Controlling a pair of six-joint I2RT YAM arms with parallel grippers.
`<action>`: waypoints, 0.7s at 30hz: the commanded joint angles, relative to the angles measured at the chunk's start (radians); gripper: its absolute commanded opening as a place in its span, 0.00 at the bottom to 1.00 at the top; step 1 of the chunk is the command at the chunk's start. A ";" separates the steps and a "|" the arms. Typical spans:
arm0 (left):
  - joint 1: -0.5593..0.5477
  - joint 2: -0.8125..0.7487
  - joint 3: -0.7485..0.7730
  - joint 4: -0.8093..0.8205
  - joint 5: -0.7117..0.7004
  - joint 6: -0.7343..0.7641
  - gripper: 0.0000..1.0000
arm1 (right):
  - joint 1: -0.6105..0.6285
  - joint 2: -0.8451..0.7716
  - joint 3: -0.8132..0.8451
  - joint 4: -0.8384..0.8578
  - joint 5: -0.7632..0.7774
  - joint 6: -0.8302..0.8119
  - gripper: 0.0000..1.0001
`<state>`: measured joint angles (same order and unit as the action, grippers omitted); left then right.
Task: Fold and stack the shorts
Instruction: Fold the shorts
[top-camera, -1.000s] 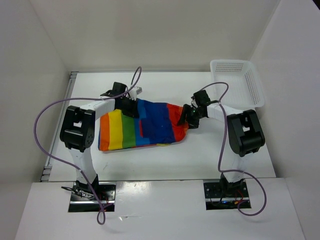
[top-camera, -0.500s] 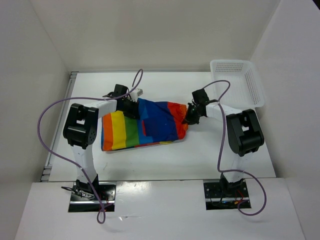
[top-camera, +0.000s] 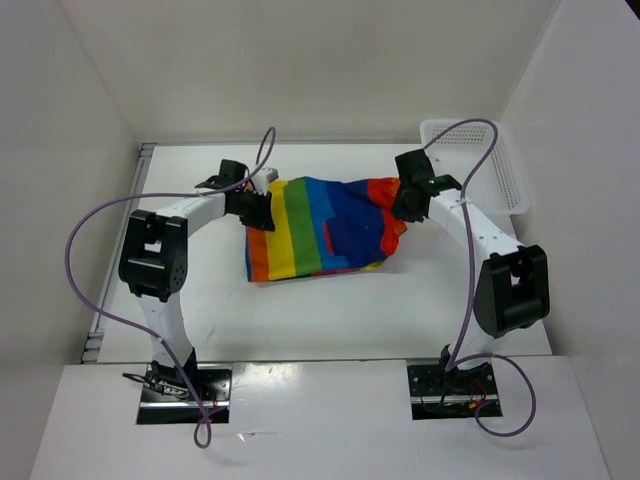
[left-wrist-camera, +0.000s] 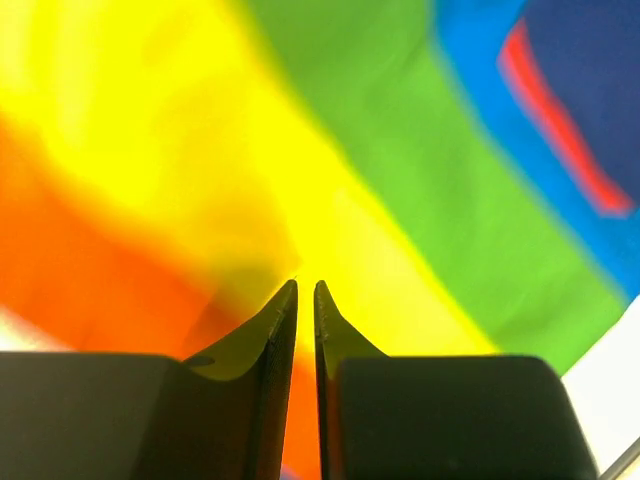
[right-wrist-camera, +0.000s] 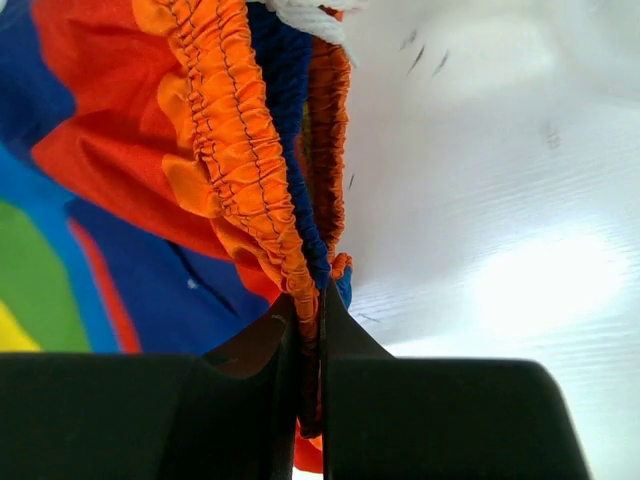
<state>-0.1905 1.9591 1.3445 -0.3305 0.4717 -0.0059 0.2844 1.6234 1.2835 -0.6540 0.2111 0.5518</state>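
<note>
a: where are the shorts (top-camera: 322, 228)?
b: mid-table (top-camera: 300, 310), stretched between the two arms, a bit toward the far side. the basket (top-camera: 497, 170) sits off to the right, just past the right arm.
a: who has hold of them?
b: the right gripper (right-wrist-camera: 308, 318) is clenched on the orange waistband (right-wrist-camera: 225, 150); the elastic runs right in between its fingers. the left gripper (left-wrist-camera: 306, 290) is at the other end, over the yellow and orange stripes, jaws nearly together with a thin slit. i can't tell whether cloth is nipped in there.
a: which way do they point?
b: the long axis runs left to right across the table. waistband to the right, leg hems to the left. the stripes cross that axis: orange at the left, then yellow, green, blue, with the pocket (top-camera: 352, 232) right of centre.
a: so what's the step?
b: my guess is spreading them flat before the first fold. to do it well, both ends should travel together at one height, so the cloth is taut but not yanked. the right grip is only on the bunched waistband, so a hard pull could drag the elastic out of the fingers. i'd check the left pinch first; if it's loose, that end will sag and crease. lay the near edge down first, then lower the far edge, so no wrinkle gets trapped under the pocket.
</note>
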 joint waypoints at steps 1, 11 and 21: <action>0.031 -0.042 -0.013 -0.019 0.001 0.006 0.17 | 0.044 -0.056 0.127 -0.097 0.123 -0.038 0.00; 0.069 -0.040 -0.047 0.065 -0.008 0.006 0.16 | 0.174 0.047 0.355 -0.230 0.160 -0.047 0.00; 0.069 0.027 -0.057 0.143 0.001 0.006 0.15 | 0.338 0.240 0.672 -0.364 0.151 -0.047 0.00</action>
<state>-0.1268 1.9755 1.2991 -0.2424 0.4507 -0.0063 0.5556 1.8214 1.8313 -0.9623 0.3454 0.5076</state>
